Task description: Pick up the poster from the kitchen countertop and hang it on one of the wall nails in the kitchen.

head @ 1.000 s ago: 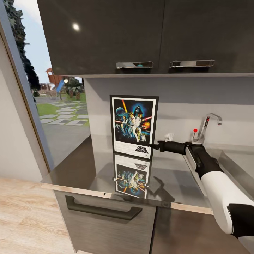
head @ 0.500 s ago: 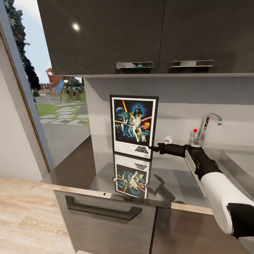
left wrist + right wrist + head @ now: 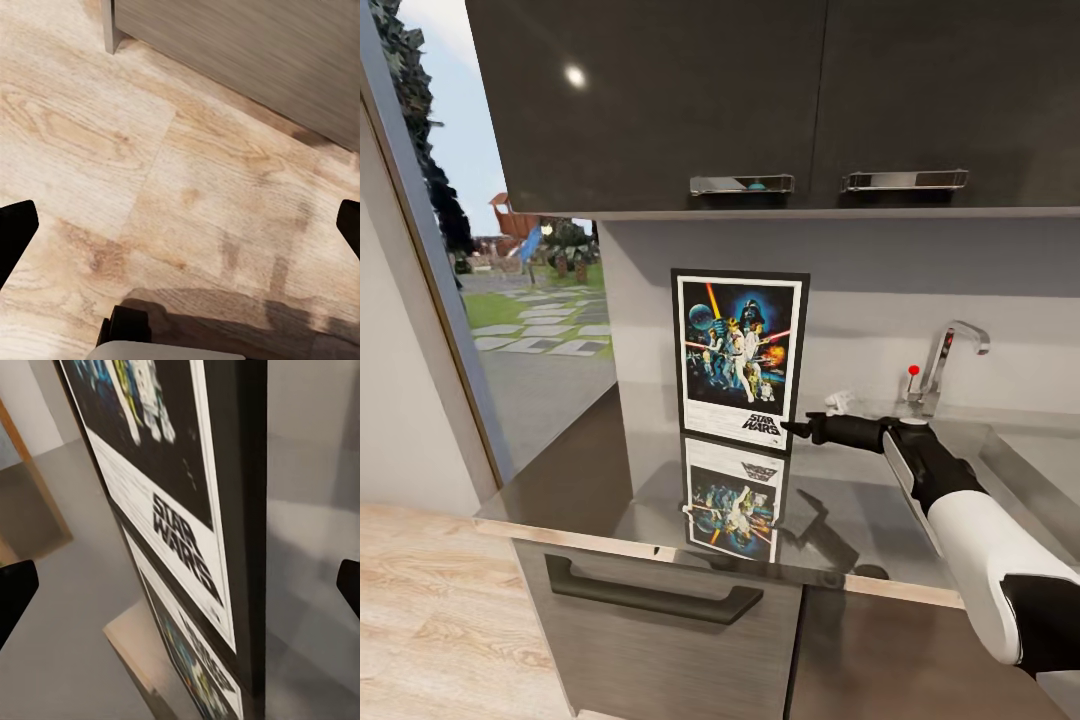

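Note:
The poster (image 3: 740, 355) stands upright on the kitchen countertop (image 3: 575, 470), leaning against the grey wall, with its dimmer mirror image on the glossy slab below. My right gripper (image 3: 792, 427) reaches in from the right to the poster's lower right corner. In the right wrist view the poster's black frame edge (image 3: 244, 540) runs between the wide-apart fingertips (image 3: 15, 596) of the open right gripper (image 3: 180, 592). My left gripper (image 3: 180, 225) hangs open over the plank floor (image 3: 112, 142). The wall nails are out of view.
Dark upper cabinets (image 3: 760, 90) with metal handles overhang the counter. A sunken sink (image 3: 1035, 465) and a faucet (image 3: 948, 358) lie to the right, beside my right arm. A large window (image 3: 510, 290) is at the left. A drawer front (image 3: 650, 610) sits below the counter.
My right gripper has dropped slightly along the poster's right edge, to its lower corner. The poster has not moved.

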